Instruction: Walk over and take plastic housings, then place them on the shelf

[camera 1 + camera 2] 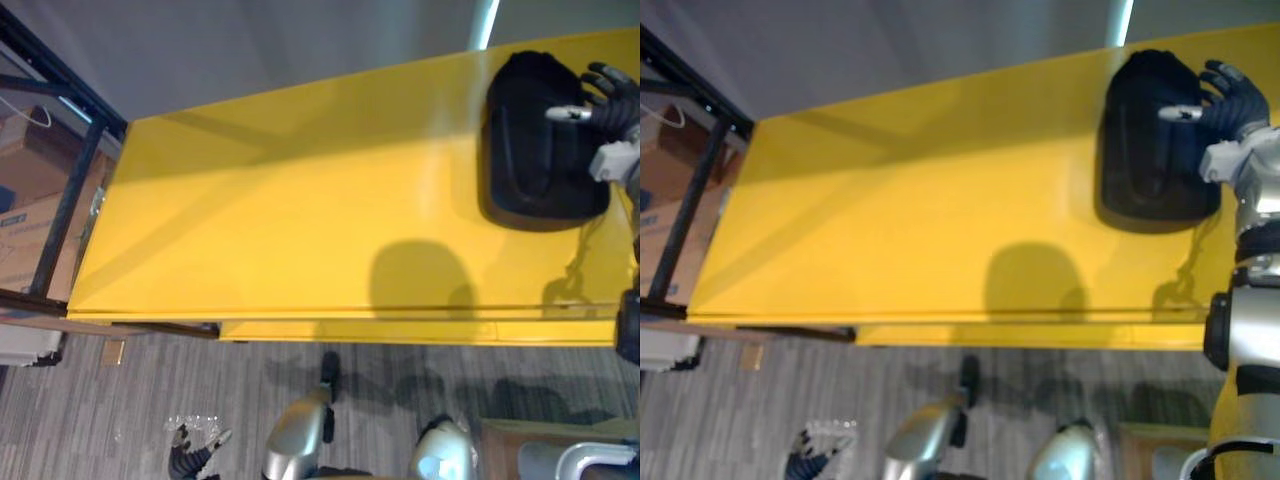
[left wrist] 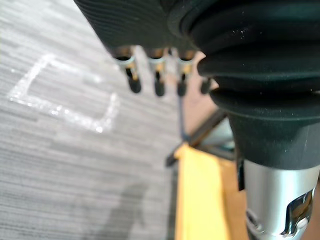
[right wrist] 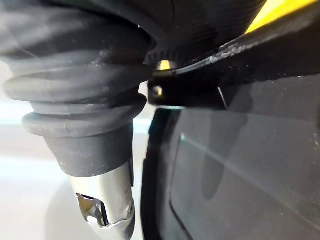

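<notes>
A black plastic housing (image 1: 530, 150) is seen lying flat on the yellow shelf (image 1: 300, 220), near its right far end; the right hand (image 1: 605, 95) is open at the housing by its right edge, the thumb (image 1: 568, 113) laid across its top and the fingers spread; the left hand (image 2: 157, 75) is held low over the grey floor (image 2: 60, 165), its fingers straight and nothing held; cardboard boxes (image 1: 30, 220) are stacked behind a black frame (image 1: 70, 190) left of the shelf.
</notes>
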Available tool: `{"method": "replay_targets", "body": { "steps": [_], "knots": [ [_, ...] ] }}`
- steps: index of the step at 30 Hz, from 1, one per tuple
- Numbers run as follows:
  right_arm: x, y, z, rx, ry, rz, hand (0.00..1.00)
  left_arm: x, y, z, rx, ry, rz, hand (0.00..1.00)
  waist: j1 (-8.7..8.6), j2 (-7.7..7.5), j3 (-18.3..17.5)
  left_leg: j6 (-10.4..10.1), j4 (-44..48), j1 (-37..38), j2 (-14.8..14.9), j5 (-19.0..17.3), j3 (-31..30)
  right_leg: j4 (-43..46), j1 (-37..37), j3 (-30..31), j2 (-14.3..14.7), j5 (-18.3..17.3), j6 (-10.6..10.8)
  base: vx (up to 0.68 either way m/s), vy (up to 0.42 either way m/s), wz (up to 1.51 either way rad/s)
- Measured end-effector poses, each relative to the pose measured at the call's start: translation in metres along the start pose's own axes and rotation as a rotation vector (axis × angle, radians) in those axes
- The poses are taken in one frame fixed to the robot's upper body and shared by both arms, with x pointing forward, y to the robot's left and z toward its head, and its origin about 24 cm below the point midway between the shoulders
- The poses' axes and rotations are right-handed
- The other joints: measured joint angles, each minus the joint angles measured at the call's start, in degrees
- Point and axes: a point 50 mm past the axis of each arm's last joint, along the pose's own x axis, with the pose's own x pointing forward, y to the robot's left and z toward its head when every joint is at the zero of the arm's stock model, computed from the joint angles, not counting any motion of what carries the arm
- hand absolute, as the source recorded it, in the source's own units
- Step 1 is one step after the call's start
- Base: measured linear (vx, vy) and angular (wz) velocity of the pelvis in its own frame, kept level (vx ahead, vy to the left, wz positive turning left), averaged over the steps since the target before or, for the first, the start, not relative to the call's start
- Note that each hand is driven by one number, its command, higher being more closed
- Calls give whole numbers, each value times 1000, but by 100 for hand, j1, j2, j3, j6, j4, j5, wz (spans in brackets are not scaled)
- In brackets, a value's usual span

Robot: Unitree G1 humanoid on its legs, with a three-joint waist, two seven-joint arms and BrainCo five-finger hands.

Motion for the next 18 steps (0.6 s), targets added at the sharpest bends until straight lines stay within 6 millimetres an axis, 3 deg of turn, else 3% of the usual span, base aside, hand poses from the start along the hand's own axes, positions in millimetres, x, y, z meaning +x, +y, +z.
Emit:
{"method": "replay_targets", "body": {
  "steps": [18],
  "knots": [
    [0, 2, 1, -5, -16, 22, 0, -1, 0, -2, 2, 6, -10, 0, -1, 41, 2, -9, 0, -1, -40, 7, -14, 87, -12, -25, -59, -58, 6, 0, 0, 0]
  ]
}}
